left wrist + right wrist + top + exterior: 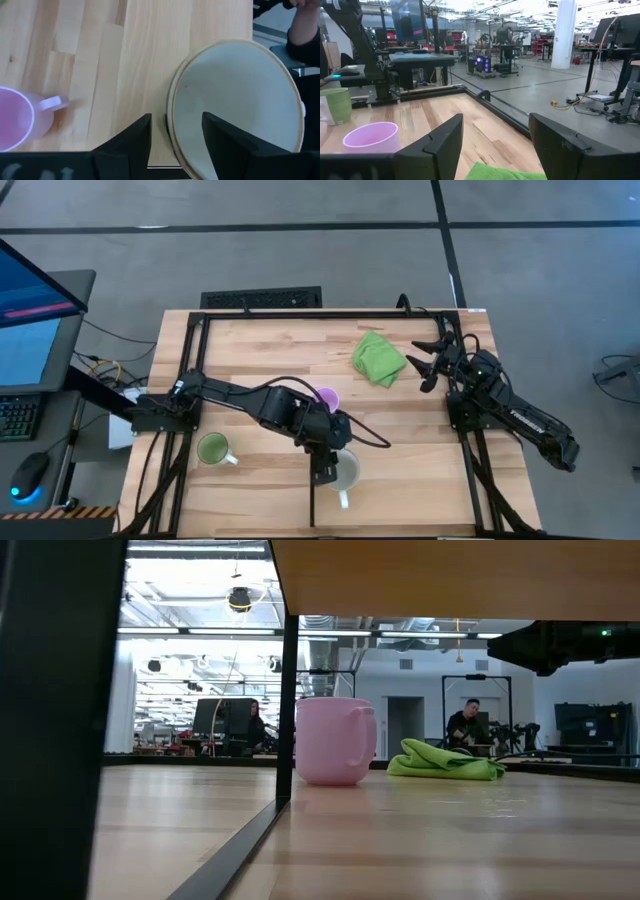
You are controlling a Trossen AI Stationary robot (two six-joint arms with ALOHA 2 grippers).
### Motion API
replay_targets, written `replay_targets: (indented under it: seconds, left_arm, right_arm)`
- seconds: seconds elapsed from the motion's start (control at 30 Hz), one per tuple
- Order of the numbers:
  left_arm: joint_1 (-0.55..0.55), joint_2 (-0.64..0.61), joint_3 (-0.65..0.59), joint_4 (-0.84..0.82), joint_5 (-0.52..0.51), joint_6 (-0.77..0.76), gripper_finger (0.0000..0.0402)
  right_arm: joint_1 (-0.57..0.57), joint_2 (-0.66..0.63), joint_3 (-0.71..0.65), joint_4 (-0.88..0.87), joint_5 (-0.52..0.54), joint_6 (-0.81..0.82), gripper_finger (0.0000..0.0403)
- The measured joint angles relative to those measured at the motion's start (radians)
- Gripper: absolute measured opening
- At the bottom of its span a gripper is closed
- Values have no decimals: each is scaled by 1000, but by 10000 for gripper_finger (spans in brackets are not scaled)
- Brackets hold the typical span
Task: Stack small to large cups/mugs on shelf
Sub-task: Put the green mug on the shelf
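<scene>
White mug (343,470) sits near the table's (260,340) front edge, directly under the left pincer (326,472). In the left wrist view the 2 fingers (135,137) stand apart, straddling one side of the white mug's rim (172,107), 1 outside, 1 over the bowl; nothing gripped yet. Judged step: take this mug by its wall.

- To do it well: lower until the rim wall sits deep between the fingers, then close squarely; a shallow pinch on a curved wall would likely tip it. Handle points toward the front edge, clear of the grip side.
- Purple mug (326,397) is just behind the white mug, beside the left arm's wrist; upright. Close enough to be nudged when the arm lifts or swings.
- Green mug (213,449) is well to the left of the white mug, upright, handle toward it.
- Green cloth (378,357) lies far behind and to the right, out of the way.
- Right pincer (427,360) waits beyond the cloth at the table's right rail, fingers spread, empty.
- Thin black strip (312,505) runs to the front edge just left of the white mug.
</scene>
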Motion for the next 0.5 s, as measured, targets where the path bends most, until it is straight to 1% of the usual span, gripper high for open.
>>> replay_targets:
  seconds: [0.13, 0.37, 0.5]
  left_arm:
    - [1, -2, 35, 5, -4, 32, 165]
    - [10, -35, 33, 8, -7, 34, 165]
    - [20, -60, 32, -19, -65, 71, 165]
  right_arm:
    - [0, 0, 0, 0, 0, 0, 249]
    - [0, 0, 0, 1, 0, 0, 249]
    - [0, 0, 0, 6, 0, 0, 249]
